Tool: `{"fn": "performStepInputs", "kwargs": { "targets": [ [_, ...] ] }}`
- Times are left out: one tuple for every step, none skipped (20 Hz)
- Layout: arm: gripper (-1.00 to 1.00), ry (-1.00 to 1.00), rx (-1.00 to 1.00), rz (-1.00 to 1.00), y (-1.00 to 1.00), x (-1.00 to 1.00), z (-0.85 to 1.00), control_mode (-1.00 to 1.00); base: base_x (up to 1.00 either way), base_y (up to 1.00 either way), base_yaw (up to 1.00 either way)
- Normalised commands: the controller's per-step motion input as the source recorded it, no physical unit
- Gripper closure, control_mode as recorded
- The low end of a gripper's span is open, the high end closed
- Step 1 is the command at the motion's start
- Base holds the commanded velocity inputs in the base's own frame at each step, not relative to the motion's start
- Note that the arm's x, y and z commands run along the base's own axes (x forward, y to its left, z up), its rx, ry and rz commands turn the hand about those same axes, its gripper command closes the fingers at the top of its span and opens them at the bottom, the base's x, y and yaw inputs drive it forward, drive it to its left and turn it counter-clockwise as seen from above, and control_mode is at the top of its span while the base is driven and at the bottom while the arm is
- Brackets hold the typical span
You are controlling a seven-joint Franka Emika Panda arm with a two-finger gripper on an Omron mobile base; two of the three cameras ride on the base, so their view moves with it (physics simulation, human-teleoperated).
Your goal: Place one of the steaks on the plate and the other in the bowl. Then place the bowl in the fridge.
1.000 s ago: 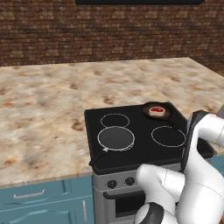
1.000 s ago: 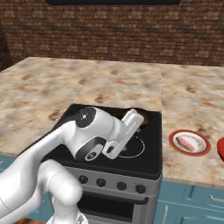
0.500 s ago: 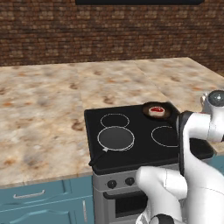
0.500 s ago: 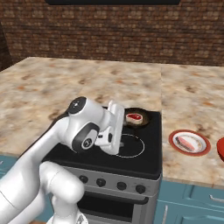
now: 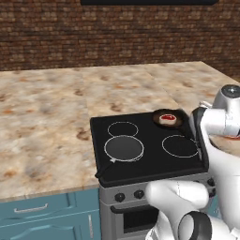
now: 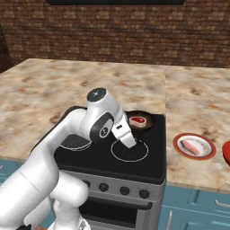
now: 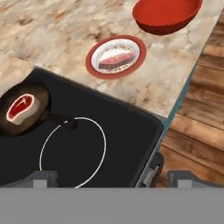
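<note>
One steak (image 7: 116,57) lies on the red-rimmed plate (image 7: 92,65) on the counter right of the stove, also seen as steak (image 6: 192,144) on plate (image 6: 206,152). The other steak (image 7: 20,107) sits in a dark pan (image 7: 37,120) on the stove's rear right burner; both base views show this steak (image 6: 137,120) (image 5: 168,117). The red bowl (image 7: 166,15) stands empty just beyond the plate, at the frame edge (image 6: 227,152). My gripper (image 7: 111,179) (image 6: 130,143) hovers open above the front right burner with nothing between its fingers. The fridge is out of view.
The black stove top (image 6: 148,161) has ring-marked burners (image 5: 124,147). The pan's handle (image 7: 61,120) points toward the front right ring. Marbled counter (image 5: 47,126) spreads left and behind, ending at a brick wall (image 6: 117,31). Wooden floor (image 7: 197,140) lies past the counter edge.
The arm's upper link has risen and the hand has swung down over the front right burner. Steaks, plate, bowl and pan have not moved.
</note>
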Motion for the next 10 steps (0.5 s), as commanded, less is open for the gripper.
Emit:
{"fn": "performStepInputs", "kwargs": {
  "targets": [
    [-1.0, 0.38, -0.18, 0.45, 0.11, 0.44, 0.12, -1.0, 0.0, 0.0, 0.0],
    [-1.0, 0.36, -0.17, 0.46, 0.06, 0.46, 0.06, -1.0, 0.0, 0.0, 0.0],
    [-1.0, 0.3, -0.15, 0.48, 0.0, 0.43, 0.02, -1.0, 0.0, 0.0, 0.0],
    [-1.0, 0.25, -0.13, 0.49, 0.0, 0.41, 0.0, -1.0, 0.0, 0.0, 0.0],
    [-1.0, 0.23, -0.12, 0.48, 0.0, 0.41, 0.0, -1.0, 0.0, 0.0, 0.0],
    [-1.0, 0.2, -0.11, 0.47, 0.0, 0.41, 0.0, -1.0, 0.0, 0.0, 0.0],
    [-1.0, 0.17, -0.1, 0.46, 0.0, 0.39, 0.0, -1.0, 0.0, 0.0, 0.0],
    [-1.0, 0.16, -0.09, 0.46, 0.0, 0.41, 0.0, -1.0, 0.0, 0.0, 0.0],
    [-1.0, 0.14, -0.09, 0.46, 0.0, 0.4, 0.0, -1.0, 0.0, 0.0, 0.0],
    [-1.0, 0.1, -0.09, 0.46, 0.0, 0.35, 0.0, -1.0, 0.0, 0.0, 0.0]
  ]
}}
